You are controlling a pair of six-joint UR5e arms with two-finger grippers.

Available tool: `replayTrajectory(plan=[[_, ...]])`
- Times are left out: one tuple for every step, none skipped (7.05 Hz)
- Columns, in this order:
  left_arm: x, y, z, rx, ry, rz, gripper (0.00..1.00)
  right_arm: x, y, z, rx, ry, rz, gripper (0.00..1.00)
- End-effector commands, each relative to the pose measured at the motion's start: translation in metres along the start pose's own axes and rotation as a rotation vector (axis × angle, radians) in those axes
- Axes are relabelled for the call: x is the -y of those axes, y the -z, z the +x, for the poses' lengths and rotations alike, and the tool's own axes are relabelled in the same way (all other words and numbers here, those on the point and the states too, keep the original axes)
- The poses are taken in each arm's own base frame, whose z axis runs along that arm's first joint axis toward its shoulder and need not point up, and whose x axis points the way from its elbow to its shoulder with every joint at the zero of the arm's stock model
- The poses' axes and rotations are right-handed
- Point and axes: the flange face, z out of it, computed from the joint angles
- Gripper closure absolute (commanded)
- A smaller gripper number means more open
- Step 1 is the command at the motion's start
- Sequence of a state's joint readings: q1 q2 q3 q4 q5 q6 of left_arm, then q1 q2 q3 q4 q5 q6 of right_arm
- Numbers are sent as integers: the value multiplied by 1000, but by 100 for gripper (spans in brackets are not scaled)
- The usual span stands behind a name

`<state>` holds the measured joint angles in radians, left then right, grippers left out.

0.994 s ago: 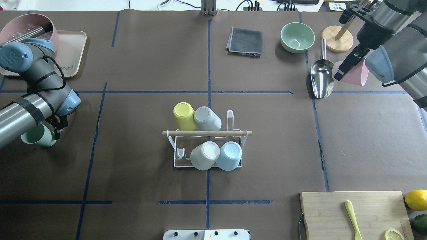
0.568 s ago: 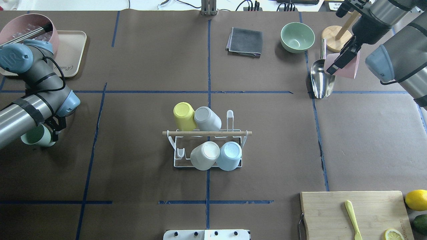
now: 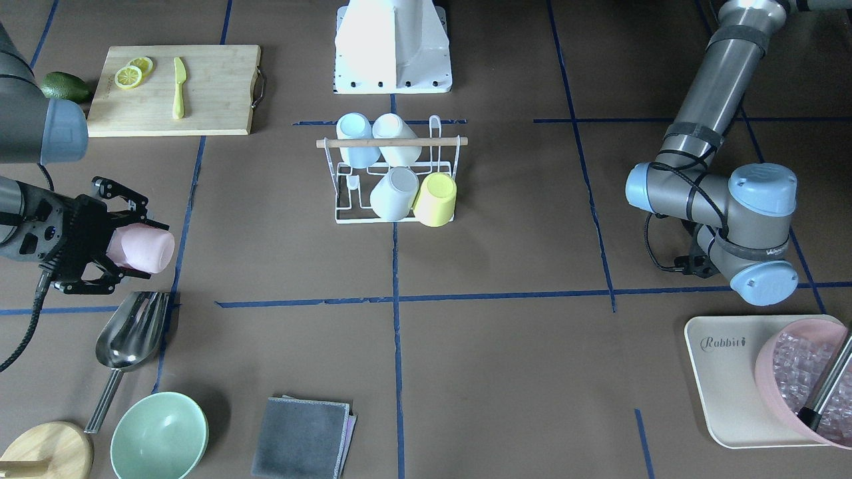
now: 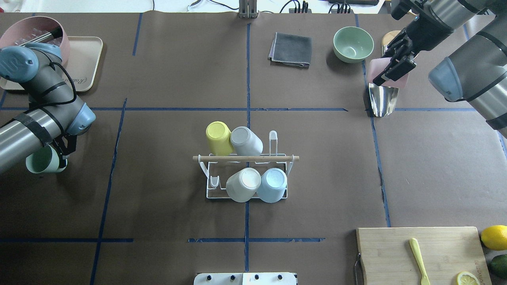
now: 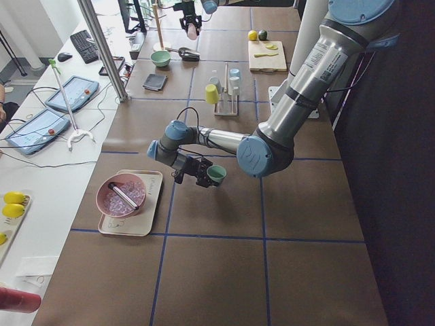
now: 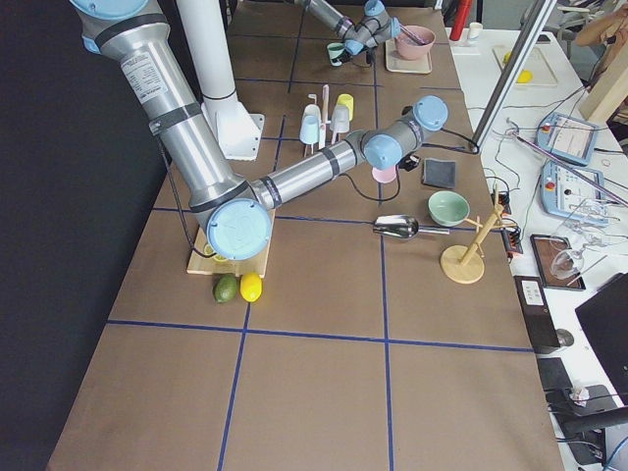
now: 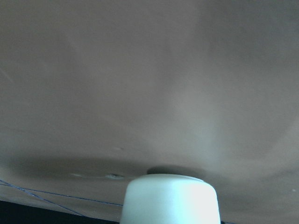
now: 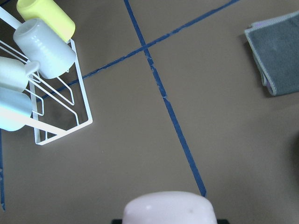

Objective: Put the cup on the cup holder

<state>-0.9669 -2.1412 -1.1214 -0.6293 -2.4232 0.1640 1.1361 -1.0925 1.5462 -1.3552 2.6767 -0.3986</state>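
The cup holder [image 4: 245, 158] is a white wire rack with a wooden rod, at the table's middle. It also shows in the front view [image 3: 393, 142] and the right wrist view [image 8: 85, 95]. It carries a yellow, a grey, a white and a light blue cup. My right gripper [image 4: 393, 69] is shut on a pink cup [image 4: 375, 68], held on its side above the metal scoop [image 4: 382, 99]; the cup also shows in the front view [image 3: 143, 247]. My left gripper [image 4: 62, 152] is shut on a green cup [image 4: 39, 160] at the far left.
A green bowl [image 4: 353, 44], a grey cloth [image 4: 291, 49] and a wooden stand [image 4: 390, 37] lie at the far right. A cutting board [image 4: 396, 253] with a yellow knife is near right. A tray [image 4: 85, 59] with a pink bowl is far left.
My right gripper has carried the pink cup away from the robot and toward the table's middle, over the scoop. My left arm shifted slightly with the green cup.
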Motion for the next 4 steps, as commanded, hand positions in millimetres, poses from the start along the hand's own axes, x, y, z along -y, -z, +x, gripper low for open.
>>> replayTrajectory(plan=[[-42, 56, 2, -32, -48, 118, 96, 13, 9, -14, -24, 31, 85, 100], [-70, 89, 0, -37, -92, 207, 96, 21, 15, -23, -37, 18, 132, 100], [-106, 117, 1, -39, -155, 315, 96, 25, 20, -31, -45, 26, 177, 100], [-141, 136, 13, -24, -234, 415, 96, 29, 25, -39, -65, 28, 228, 100]])
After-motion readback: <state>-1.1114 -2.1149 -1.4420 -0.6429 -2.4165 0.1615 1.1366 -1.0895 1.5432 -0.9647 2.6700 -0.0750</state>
